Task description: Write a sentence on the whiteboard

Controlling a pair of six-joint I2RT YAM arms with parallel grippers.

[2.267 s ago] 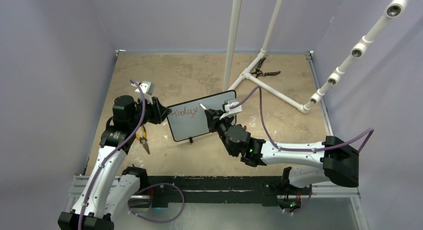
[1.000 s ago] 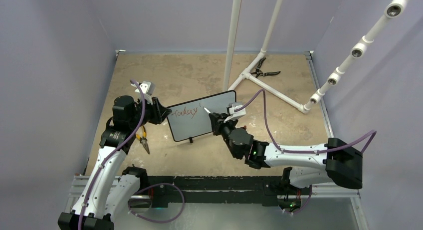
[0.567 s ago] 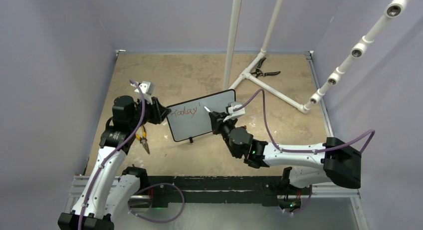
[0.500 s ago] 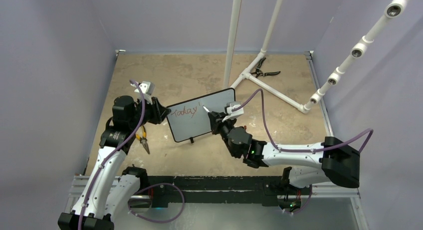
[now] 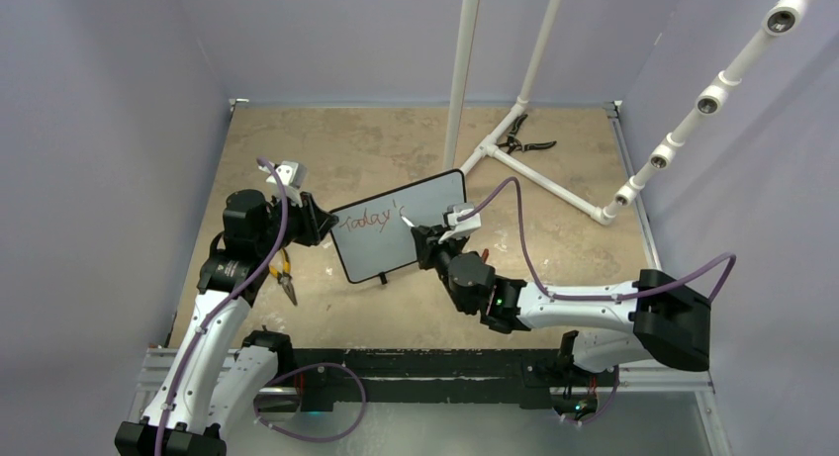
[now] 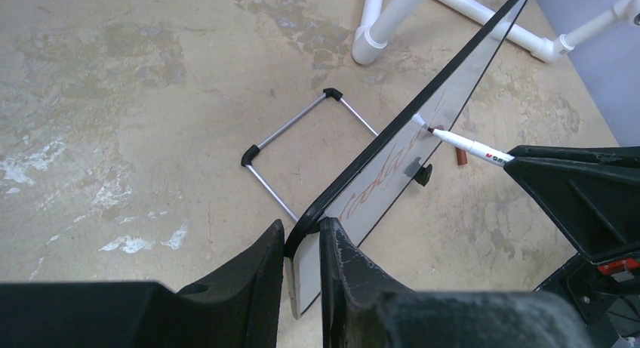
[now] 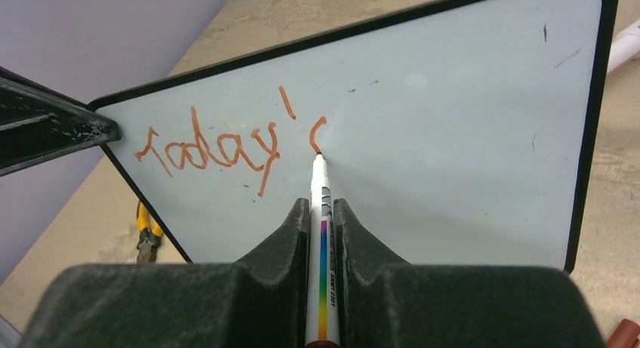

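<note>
At mid-table the small rectangular black-framed white whiteboard (image 5: 381, 256) stands, its nine-o'clock corner pinched in the left gripper (image 6: 302, 233), while the right gripper (image 7: 321, 209), clamped on a white marker pen (image 7: 320, 180), sets the tip on a red curl at three o'clock of the red handwritten sentence (image 7: 207, 148), "Today'".

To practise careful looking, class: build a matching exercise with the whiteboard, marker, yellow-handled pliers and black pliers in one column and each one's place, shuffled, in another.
1. whiteboard
2. marker
3. yellow-handled pliers
4. black pliers

A. lying by the white pipe frame
B. held in the right jaws, tip on the board
C. edge clamped in the left jaws
D. lying beside the left arm

Pairs: 1-C, 2-B, 3-D, 4-A
</note>
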